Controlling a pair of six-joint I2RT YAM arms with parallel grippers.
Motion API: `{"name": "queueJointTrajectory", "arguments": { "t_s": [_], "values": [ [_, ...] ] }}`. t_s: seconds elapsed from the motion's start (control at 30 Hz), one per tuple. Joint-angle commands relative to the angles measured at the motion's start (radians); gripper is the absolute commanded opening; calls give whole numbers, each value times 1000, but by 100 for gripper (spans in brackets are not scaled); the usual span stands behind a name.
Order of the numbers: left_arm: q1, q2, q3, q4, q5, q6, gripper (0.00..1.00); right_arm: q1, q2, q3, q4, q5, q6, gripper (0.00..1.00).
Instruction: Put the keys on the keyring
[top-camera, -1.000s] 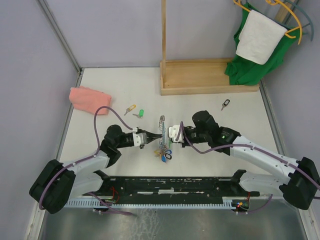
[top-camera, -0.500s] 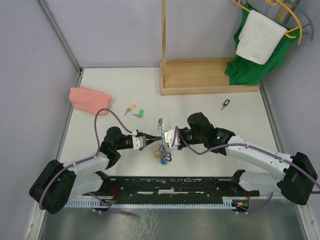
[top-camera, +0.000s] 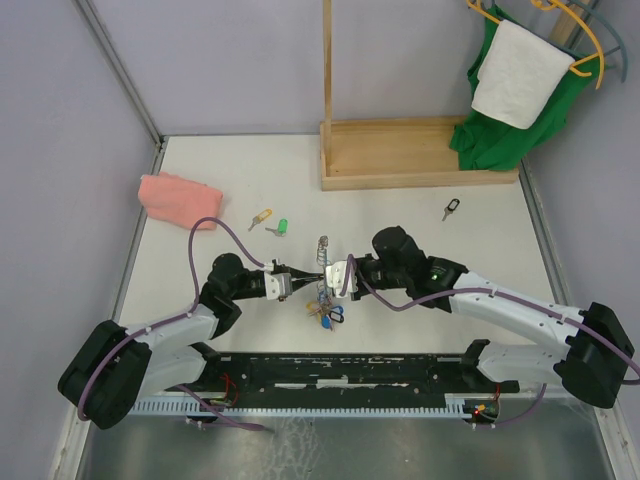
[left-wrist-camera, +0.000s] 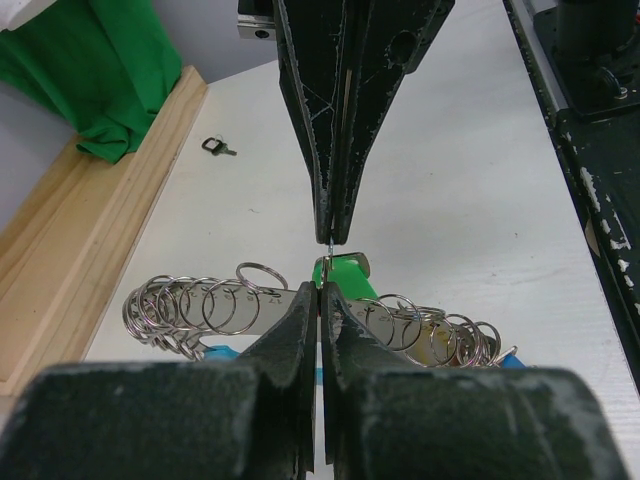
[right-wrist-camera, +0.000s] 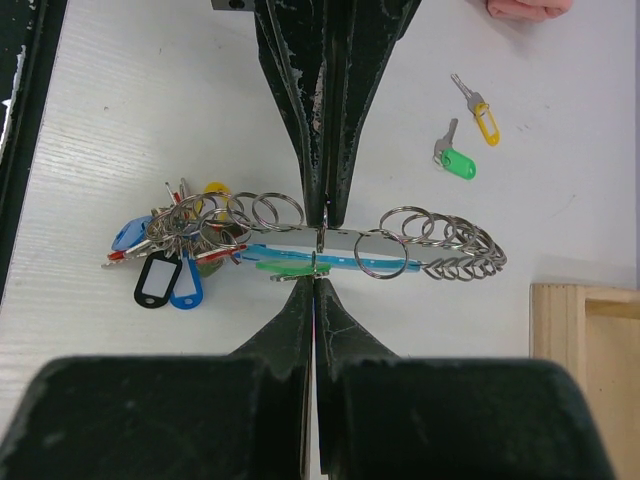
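Currently | left gripper (left-wrist-camera: 320, 292) and right gripper (right-wrist-camera: 315, 288) both clenched tip-to-tip on keyring (right-wrist-camera: 352, 243) | risk: uneven pull may twist its thin loop out of either pinch

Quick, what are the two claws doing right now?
Left gripper: shut on the keyring.
Right gripper: shut on the keyring too.

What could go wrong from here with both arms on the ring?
Both shut grippers, left gripper and right gripper, appear to pinch the keyring at nearly one spot, tip to tip. The thin wire may slip out, or the tips may collide. The yellow key, green key and black key lie apart from it, so fetching one means one gripper releasing the ring.
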Motion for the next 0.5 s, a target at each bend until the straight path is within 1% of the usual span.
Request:
{"name": "queueJointTrajectory", "arguments": {
  "t_s": [0.0, 0.47],
  "values": [
    [4, -22, 21, 80, 29, 43, 3, 11, 5, 17, 58, 11, 4, 1],
    [5, -27, 26, 60, 17, 45, 3, 18, -8, 21, 30, 45, 21, 1]
  ]
}}
